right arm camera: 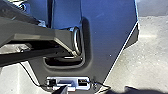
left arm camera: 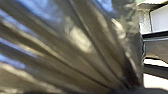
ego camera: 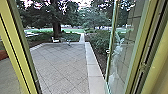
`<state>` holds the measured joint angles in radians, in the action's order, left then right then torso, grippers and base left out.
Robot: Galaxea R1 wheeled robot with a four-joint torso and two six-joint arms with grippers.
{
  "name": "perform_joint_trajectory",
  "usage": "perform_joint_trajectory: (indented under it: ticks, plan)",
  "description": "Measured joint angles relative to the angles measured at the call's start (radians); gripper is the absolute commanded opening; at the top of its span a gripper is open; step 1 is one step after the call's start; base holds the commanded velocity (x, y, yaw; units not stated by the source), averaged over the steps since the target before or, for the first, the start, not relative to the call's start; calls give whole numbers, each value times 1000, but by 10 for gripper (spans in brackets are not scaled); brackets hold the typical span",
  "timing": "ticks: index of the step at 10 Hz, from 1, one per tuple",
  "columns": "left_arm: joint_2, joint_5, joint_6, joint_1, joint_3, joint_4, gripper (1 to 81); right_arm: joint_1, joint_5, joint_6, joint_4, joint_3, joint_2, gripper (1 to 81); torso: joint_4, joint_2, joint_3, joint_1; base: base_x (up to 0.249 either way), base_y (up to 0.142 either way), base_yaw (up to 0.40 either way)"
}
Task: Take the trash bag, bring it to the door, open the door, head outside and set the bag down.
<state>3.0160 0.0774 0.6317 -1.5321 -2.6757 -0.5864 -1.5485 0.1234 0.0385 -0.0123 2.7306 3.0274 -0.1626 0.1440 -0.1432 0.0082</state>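
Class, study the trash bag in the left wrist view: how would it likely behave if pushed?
The trash bag would probably crumple rather than hold stiff, since its surface gathers into long folds. Its shiny highlights suggest smooth film, perhaps slippery to grip. Its weight I cannot judge.

From my end, the door frame (ego camera: 156,67) reads yellow to pale green, striped with black seams, and the glass door (ego camera: 123,50) has a green edge. I see the patio (ego camera: 60,67) in muted grey, ruled with a grid of darker diagonal lines, beside a paler, nearly plain border (ego camera: 93,65). The tree trunk (ego camera: 57,30) is dark brown and the shrubs (ego camera: 100,41) deep green. My left wrist view gives me the trash bag (left arm camera: 87,37) in glossy grey and olive-tan, streaked blue and cream. The robot's plate (right arm camera: 107,30) shades from blue into charcoal; the ground (right arm camera: 140,65) is light grey, faintly speckled.
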Motion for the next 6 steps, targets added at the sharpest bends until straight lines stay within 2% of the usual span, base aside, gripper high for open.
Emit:
perform_joint_trajectory:
  ticks: [6]
  plan:
    - [-1, 1, 0, 0, -1, 0, 10, 3, 3, 0, 0, 1, 3, 811, 0, -1, 0, 0, 116, 0, 0]
